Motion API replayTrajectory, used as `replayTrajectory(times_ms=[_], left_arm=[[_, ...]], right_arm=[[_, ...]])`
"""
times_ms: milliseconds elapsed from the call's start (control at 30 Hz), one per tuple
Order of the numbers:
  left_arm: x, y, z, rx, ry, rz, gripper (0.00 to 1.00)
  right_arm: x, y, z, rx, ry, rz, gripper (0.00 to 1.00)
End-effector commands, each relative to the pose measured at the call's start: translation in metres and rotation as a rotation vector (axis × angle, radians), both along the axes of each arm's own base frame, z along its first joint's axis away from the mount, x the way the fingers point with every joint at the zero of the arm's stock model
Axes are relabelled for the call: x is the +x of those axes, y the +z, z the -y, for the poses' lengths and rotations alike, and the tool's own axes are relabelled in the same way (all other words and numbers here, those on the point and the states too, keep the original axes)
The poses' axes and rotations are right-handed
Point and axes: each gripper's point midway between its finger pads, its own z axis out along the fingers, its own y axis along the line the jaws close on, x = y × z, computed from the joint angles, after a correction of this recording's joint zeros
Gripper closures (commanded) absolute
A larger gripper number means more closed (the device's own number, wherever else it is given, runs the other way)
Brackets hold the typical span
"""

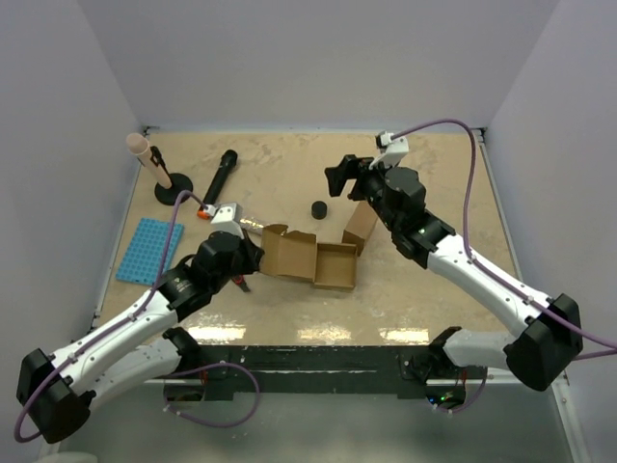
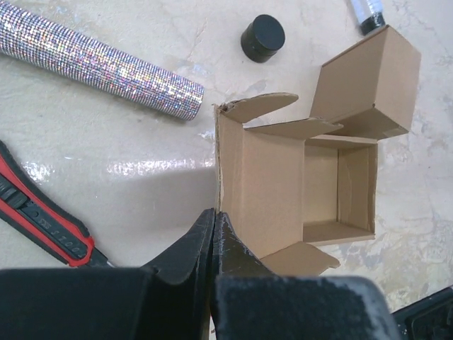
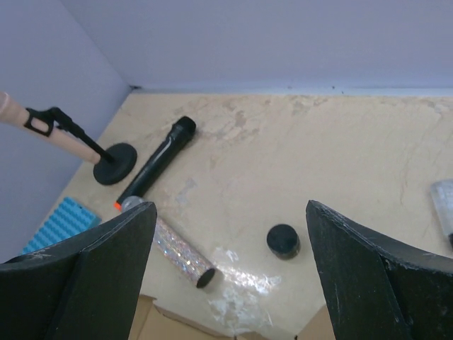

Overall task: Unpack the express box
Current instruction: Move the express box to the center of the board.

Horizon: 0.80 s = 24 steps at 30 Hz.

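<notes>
Express box (image 1: 313,258) — mouth up (lengthwise left-right).

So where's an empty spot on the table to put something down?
Bare tabletop lies along the far edge, between the black microphone and the right pincer, and near the front edge, between the cardboard box and the right arm. The left side is crowded: stand, blue mat, glitter tube, red knife.

Pale lavender walls (image 1: 318,58) enclose a glossy beige marbled tabletop (image 1: 280,178).
</notes>
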Motion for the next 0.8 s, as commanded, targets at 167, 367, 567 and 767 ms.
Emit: replayTrajectory(times_ms=[167,367,567,767], left_arm=[[0.021,0.025,-0.017,0.023,0.128,0.094,1.0],[0.042,0.067,-0.029,0.133,0.201,0.15,1.0],[0.057,0.072,-0.041,0.168,0.267,0.146,1.0],[0.066,0.045,-0.036,0.216,0.236,0.055,1.0]], right_arm=[[-0.033,-0.012,0.019,-0.037,0.028,-0.015,0.09],[-0.041,-0.012,0.021,-0.03,0.047,-0.013,0.09],[-0.039,-0.012,0.027,-0.029,0.01,-0.015,0.1],[-0.022,-0.034,0.048,-0.054,-0.161,-0.107,0.07]])
